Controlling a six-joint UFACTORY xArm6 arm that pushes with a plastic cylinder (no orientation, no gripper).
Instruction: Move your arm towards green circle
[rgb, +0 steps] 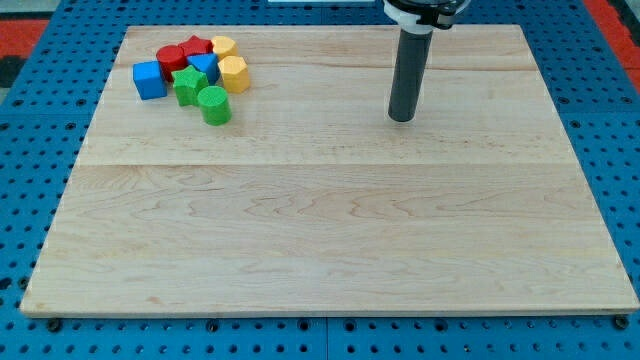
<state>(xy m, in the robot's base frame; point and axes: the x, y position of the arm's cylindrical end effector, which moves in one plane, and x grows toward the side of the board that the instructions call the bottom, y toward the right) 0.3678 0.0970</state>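
The green circle (214, 104) is a short green cylinder at the lower right of a cluster of blocks in the view's top left. My tip (401, 118) rests on the wooden board (330, 220) far to the view's right of the green circle, at about the same height in the view. Nothing lies between them.
The cluster also holds a green star-like block (187, 86), a blue cube (149, 80), a blue block (203, 67), a red cylinder (170, 59), a red block (195, 47), a yellow hexagon (233, 73) and a small yellow block (223, 46). Blue pegboard (40, 150) surrounds the board.
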